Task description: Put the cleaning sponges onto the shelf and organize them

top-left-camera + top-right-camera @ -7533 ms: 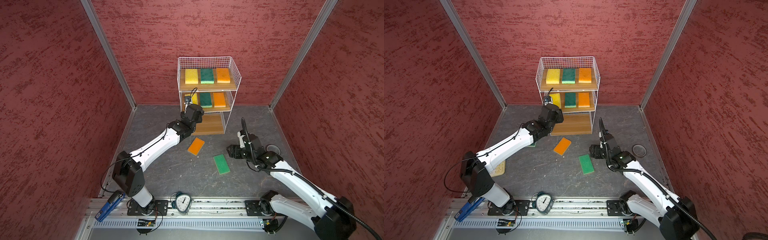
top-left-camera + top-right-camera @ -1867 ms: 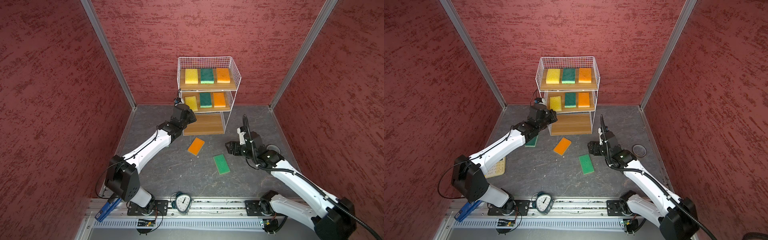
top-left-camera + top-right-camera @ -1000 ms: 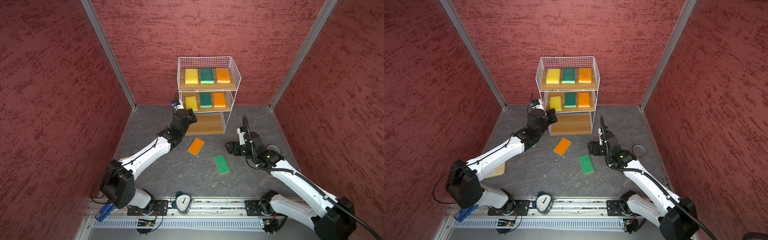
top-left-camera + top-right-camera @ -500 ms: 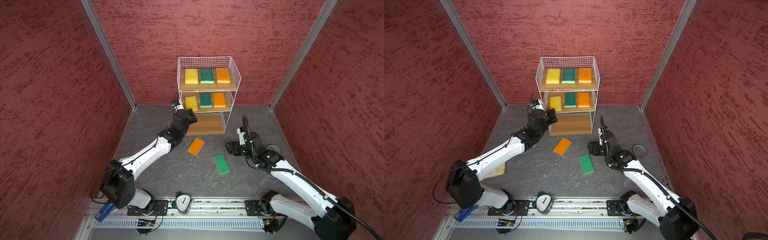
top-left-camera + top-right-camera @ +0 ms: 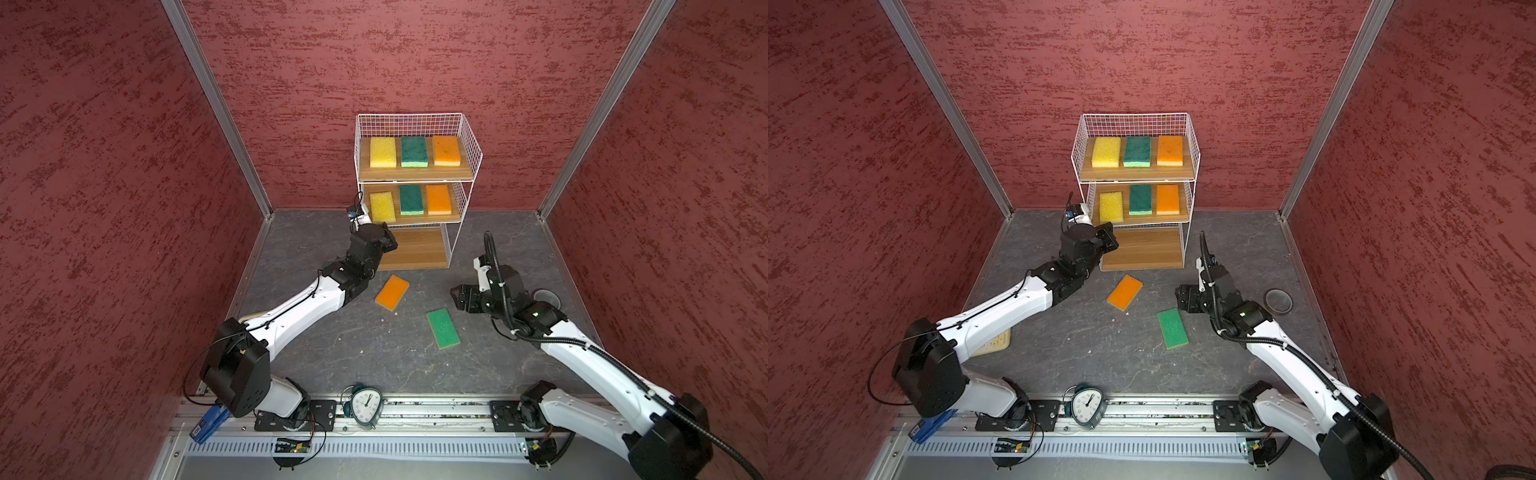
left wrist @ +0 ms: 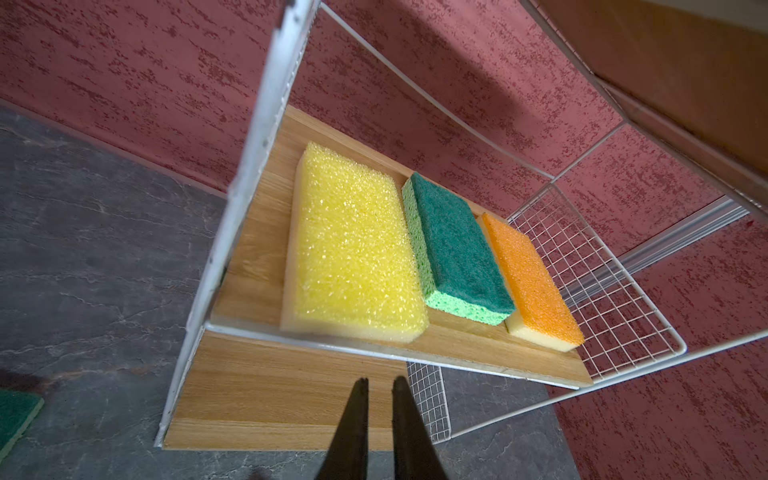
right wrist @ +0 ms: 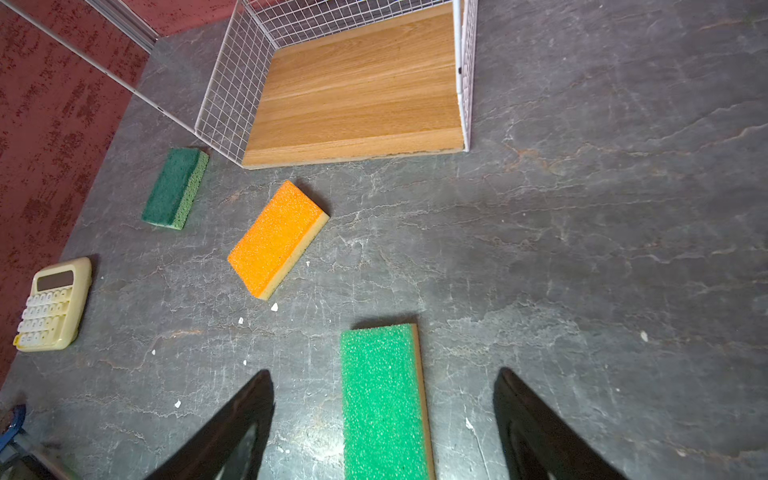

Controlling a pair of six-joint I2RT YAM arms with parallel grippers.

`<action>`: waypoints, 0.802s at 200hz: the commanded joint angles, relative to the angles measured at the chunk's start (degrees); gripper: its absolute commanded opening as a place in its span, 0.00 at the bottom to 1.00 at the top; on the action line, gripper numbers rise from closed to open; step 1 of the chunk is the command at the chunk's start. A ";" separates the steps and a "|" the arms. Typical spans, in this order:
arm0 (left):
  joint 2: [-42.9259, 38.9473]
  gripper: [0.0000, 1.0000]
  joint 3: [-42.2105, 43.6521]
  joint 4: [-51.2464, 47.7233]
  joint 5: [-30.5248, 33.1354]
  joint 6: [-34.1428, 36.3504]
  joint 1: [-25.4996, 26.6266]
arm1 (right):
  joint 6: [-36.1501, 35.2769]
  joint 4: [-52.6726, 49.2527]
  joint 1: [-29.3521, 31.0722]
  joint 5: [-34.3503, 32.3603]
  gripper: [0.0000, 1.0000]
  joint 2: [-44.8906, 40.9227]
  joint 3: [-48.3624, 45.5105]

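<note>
The shelf (image 5: 415, 178) holds a yellow, a dark green and an orange sponge on its top tier. Its middle tier holds the same three, yellow sponge (image 6: 353, 245) leftmost; the bottom board (image 7: 357, 87) is bare. On the floor lie an orange sponge (image 5: 392, 292), a bright green sponge (image 5: 443, 328) and a dark green sponge (image 7: 175, 188). My left gripper (image 6: 379, 384) is shut and empty at the shelf's front left corner, over the bottom board. My right gripper (image 7: 384, 374) is open, its fingers either side of the bright green sponge's end.
A cream calculator (image 7: 52, 305) lies on the floor at the left, partly under my left arm in a top view. A clock (image 5: 365, 405) stands on the front rail. A dark ring (image 5: 1278, 300) lies at the right. Red walls close three sides.
My left gripper has drawn back from the middle tier, where the yellow sponge now lies uncovered, and has hardly moved over the last second. The right arm has stayed almost still.
</note>
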State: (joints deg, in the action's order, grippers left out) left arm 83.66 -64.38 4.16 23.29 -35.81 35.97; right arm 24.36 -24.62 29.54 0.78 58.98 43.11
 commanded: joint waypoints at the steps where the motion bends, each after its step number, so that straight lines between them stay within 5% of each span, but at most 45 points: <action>1: 1.08 0.14 -0.34 1.05 0.98 -0.23 -0.04 | -0.87 1.93 0.16 -0.72 0.84 -1.15 -0.75; 160: 4.66 0.16 -4.01 3.24 3.08 1.63 0.44 | -1.95 2.16 0.17 -1.28 0.84 -1.61 -1.86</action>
State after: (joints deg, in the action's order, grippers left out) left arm 87.13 -66.37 6.11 25.10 -35.11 36.45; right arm 23.51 -24.14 29.54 0.62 57.93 42.09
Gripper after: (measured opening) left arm 0.162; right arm 0.842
